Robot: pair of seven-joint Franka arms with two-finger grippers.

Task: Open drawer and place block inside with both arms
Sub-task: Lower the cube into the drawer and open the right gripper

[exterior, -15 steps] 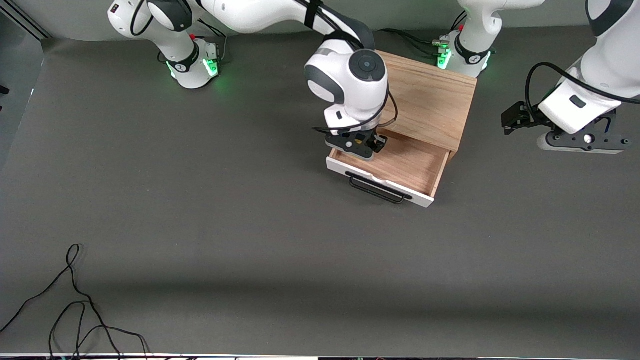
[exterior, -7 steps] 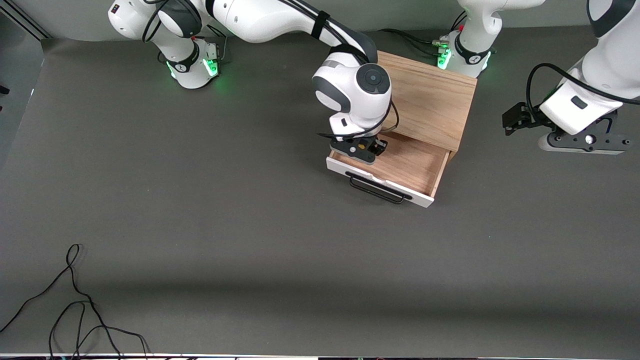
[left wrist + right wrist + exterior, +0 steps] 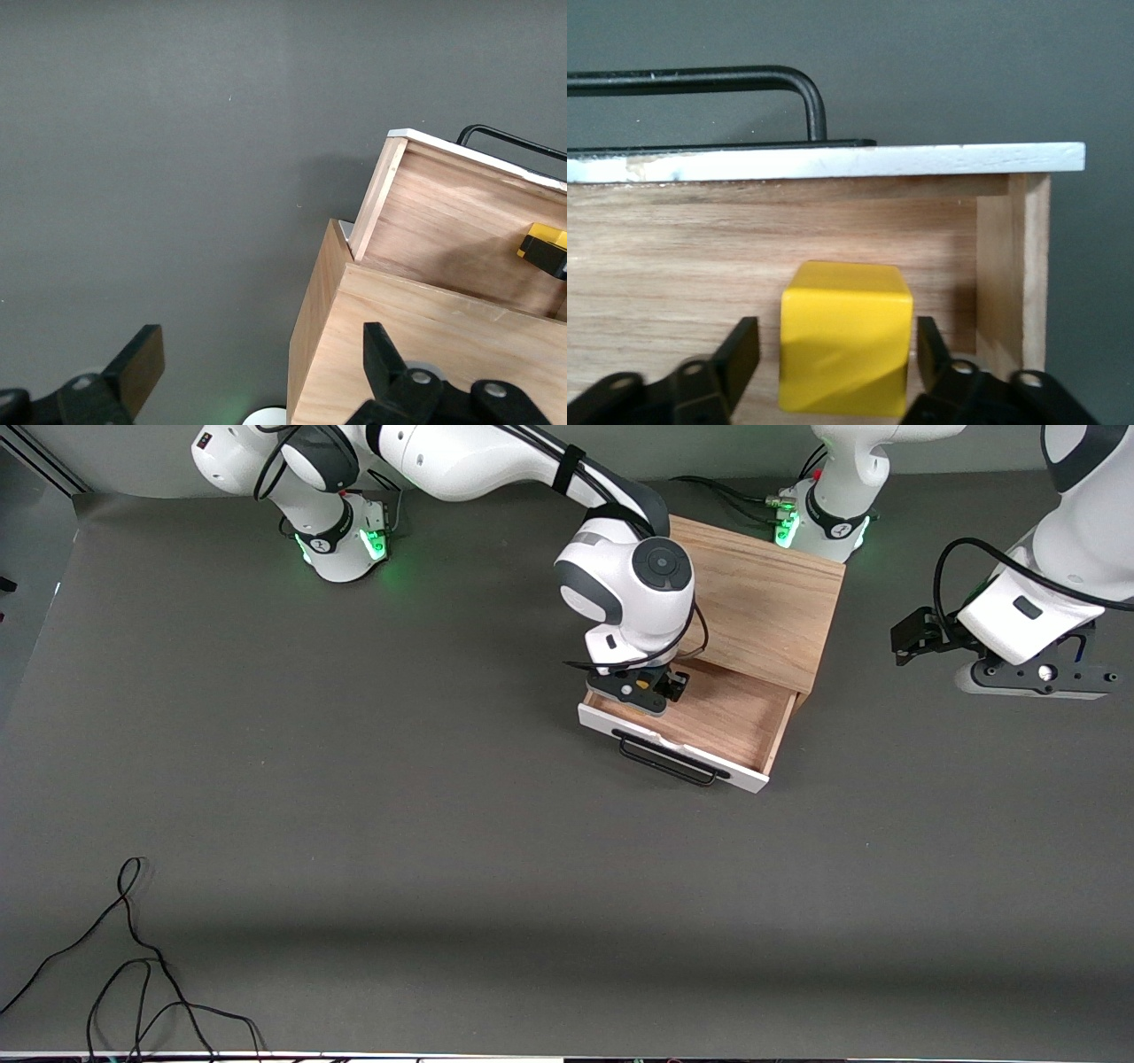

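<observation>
The drawer (image 3: 719,722) stands pulled out of the light oak cabinet (image 3: 762,598), its black handle (image 3: 666,763) facing the front camera. My right gripper (image 3: 653,693) reaches down into the drawer at the corner toward the right arm's end. In the right wrist view the yellow block (image 3: 845,336) rests on the drawer's wooden floor between the fingers of my right gripper (image 3: 837,341), which is open with a small gap on each side. The block (image 3: 541,245) also shows in the left wrist view. My left gripper (image 3: 1032,684) (image 3: 261,347) waits wide open and empty beside the cabinet.
A loose black cable (image 3: 133,965) lies on the dark table near the front camera at the right arm's end. The two green-lit arm bases (image 3: 345,540) (image 3: 819,522) stand along the table's edge farthest from the camera, the cabinet close to the left arm's base.
My right gripper has moved down and slightly toward the drawer's front and its fingers have parted from the block. The left arm has hardly moved.
</observation>
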